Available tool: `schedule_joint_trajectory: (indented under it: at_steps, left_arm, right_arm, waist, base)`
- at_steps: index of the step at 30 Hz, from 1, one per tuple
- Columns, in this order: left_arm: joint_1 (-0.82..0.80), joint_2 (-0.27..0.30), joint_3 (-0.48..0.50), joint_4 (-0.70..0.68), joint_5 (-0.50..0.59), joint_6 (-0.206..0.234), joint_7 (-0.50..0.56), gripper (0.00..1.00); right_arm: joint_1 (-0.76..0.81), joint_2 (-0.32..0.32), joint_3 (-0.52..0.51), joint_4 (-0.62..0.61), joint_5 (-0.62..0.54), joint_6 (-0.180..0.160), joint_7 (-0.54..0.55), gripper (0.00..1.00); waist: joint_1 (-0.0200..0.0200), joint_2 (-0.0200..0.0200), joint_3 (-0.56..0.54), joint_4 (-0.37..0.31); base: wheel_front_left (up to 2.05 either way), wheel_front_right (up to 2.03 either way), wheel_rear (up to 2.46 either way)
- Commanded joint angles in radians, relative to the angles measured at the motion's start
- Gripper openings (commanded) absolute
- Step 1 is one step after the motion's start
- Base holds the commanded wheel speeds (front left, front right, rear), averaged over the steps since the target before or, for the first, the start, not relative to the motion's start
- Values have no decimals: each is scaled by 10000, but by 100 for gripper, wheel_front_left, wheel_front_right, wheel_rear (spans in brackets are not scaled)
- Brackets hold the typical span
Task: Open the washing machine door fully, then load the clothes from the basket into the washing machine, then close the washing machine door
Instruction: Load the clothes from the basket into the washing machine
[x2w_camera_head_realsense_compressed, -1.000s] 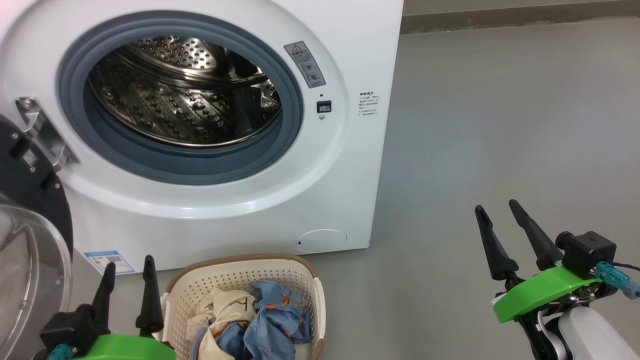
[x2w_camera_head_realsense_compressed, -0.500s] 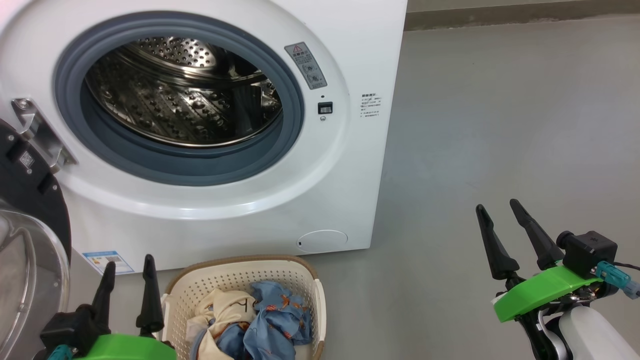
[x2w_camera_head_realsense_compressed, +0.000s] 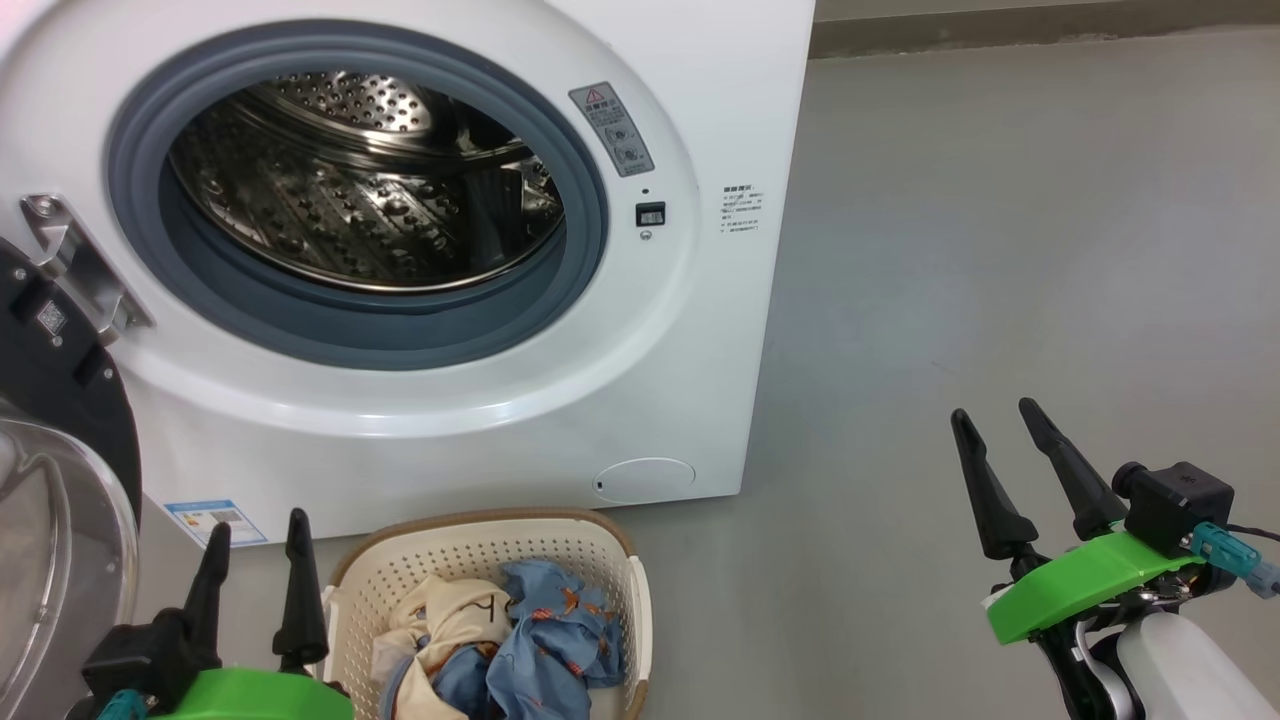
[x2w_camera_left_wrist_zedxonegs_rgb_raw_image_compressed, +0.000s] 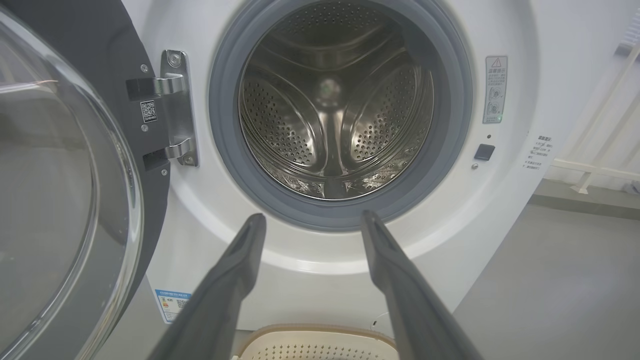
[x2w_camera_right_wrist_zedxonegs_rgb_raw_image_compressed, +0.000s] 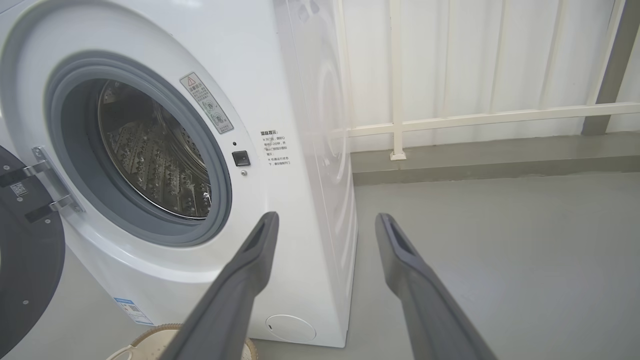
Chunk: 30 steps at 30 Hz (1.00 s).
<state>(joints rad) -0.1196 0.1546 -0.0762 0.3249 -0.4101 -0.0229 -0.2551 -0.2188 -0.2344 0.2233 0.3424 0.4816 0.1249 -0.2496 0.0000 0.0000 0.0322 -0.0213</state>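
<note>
Left claw (x2w_camera_head_realsense_compressed: 258, 525) is hanging with its fingers spread wide, gripping nothing, just beside the left edge of the basket (x2w_camera_head_realsense_compressed: 480, 520). The right claw (x2w_camera_head_realsense_compressed: 994, 412) is also standing wide and empty, well apart over bare floor (x2w_camera_head_realsense_compressed: 1000, 250). Over the last second neither claw is moving or changing its gap. The whole head view is sliding a touch, so that's the camera settling, not the scene. Reading that as: door step looking done, loading not started. The washing machine door (x2w_camera_left_wrist_zedxonegs_rgb_raw_image_compressed: 55, 190) is hanging swung out on its hinge (x2w_camera_left_wrist_zedxonegs_rgb_raw_image_compressed: 175, 107) at the left of the washing machine (x2w_camera_head_realsense_compressed: 700, 100), and the steel drum (x2w_camera_head_realsense_compressed: 370, 190) is showing empty. The clothes (x2w_camera_head_realsense_compressed: 510, 640), blue print and cream pieces, are all sitting bundled in the basket, which is standing on the floor right in front of the machine, below the opening. In the way: the open door is crowding the left arm's outer side, and the grey seal (x2w_camera_head_realsense_compressed: 585, 200) lip is sitting above the basket, so each lift is needing to clear both. Left claw is looking better placed for the first grab.
</note>
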Motion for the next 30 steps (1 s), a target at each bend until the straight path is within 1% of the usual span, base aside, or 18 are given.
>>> schedule_joint_trajectory:
  at_steps: [1,8,18,23,30]
  left_arm:
    - [-345,165,373,-212,122,-46,-66,100]
    - [-389,178,391,-188,190,-59,-66,100]
    - [-628,149,70,86,330,-84,-29,100]
    - [-924,91,-174,432,389,-175,-4,100]
    - [-1616,-8,-454,1099,426,-278,69,100]
  right_arm:
    - [-131,-95,147,-251,-64,58,-122,100]
    - [-155,-50,136,-269,-68,58,-122,100]
    - [-217,-38,96,-237,-34,58,-122,100]
    - [-361,-67,113,-223,-18,58,-122,100]
    - [-722,-83,52,-326,-43,58,-122,100]
  waist:
    - [0,0,12,2]
    - [0,0,149,-28]
    - [0,0,674,-142]
    - [0,0,1244,-233]
    - [0,0,2392,-358]
  base:
    - [0,0,0]
    - [0,0,0]
    - [0,0,0]
    - [0,0,0]
    - [0,0,0]
